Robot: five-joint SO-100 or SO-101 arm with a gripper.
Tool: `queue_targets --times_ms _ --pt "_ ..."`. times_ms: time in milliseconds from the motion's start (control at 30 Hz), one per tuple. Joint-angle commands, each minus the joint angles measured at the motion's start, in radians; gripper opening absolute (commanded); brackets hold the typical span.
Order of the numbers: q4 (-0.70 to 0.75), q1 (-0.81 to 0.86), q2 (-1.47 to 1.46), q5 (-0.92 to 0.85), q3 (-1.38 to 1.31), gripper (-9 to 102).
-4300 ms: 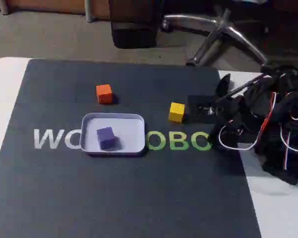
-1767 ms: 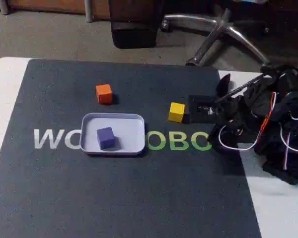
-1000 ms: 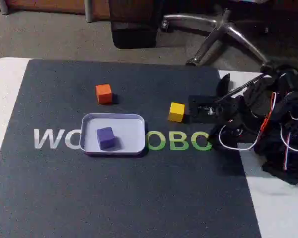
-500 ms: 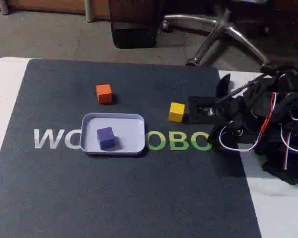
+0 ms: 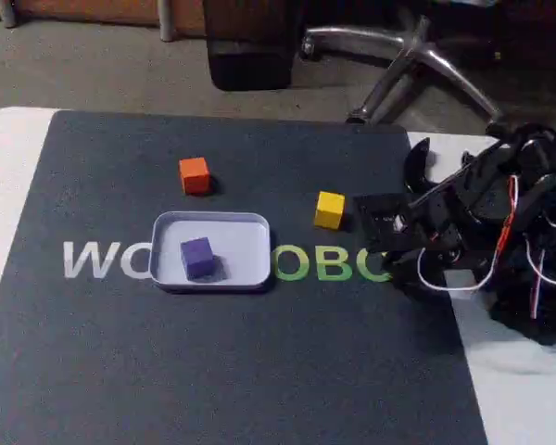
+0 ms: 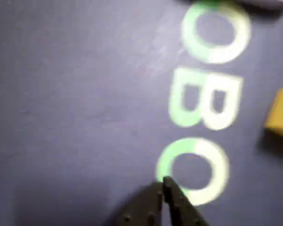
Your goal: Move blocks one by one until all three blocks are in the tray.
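In the fixed view, the yellow block [image 5: 330,209] lies on the mat, just left of the gripper [image 5: 382,222] and a little farther back. In the wrist view, the gripper [image 6: 163,184] has its tips pressed together, grasping nothing. The purple block [image 5: 197,257] sits in the tray [image 5: 250,243]; the orange block [image 5: 195,174] lies behind the tray.

The fixed view looks down across the mat [image 5: 232,352] from its near edge; the wrist view hangs close above the mat's green lettering [image 6: 205,101], which both share.

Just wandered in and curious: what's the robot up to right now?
Claw shut, empty, near yellow block. Purple block in tray; orange block on mat. Nothing in the way.
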Motion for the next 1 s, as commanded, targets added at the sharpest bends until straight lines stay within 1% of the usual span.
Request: queue_targets --times_ms 0,100,267,367,433,500,567,633,700,767,967 --pt "-0.008 0.084 -0.002 -0.135 0.000 -8" --pt "-0.063 0.163 -0.002 -0.218 0.000 -8" --pt "-0.264 0.232 -0.002 -0.209 -0.002 -8" --pt "-0.290 0.273 0.000 -0.198 -0.037 -8" --pt "-0.279 0.278 0.000 -0.167 -0.078 -8" --pt "-0.238 0.276 0.000 -0.144 -0.135 -7" --pt "-0.158 0.278 0.000 -0.135 -0.216 -7" --pt "-0.049 0.279 -0.026 -0.138 -0.324 -8" --pt "0.040 0.278 -0.103 -0.135 -0.445 -8" --pt "0.092 0.273 -0.227 -0.117 -0.566 -8" --pt "0.097 0.215 -0.514 0.028 -0.788 -6"
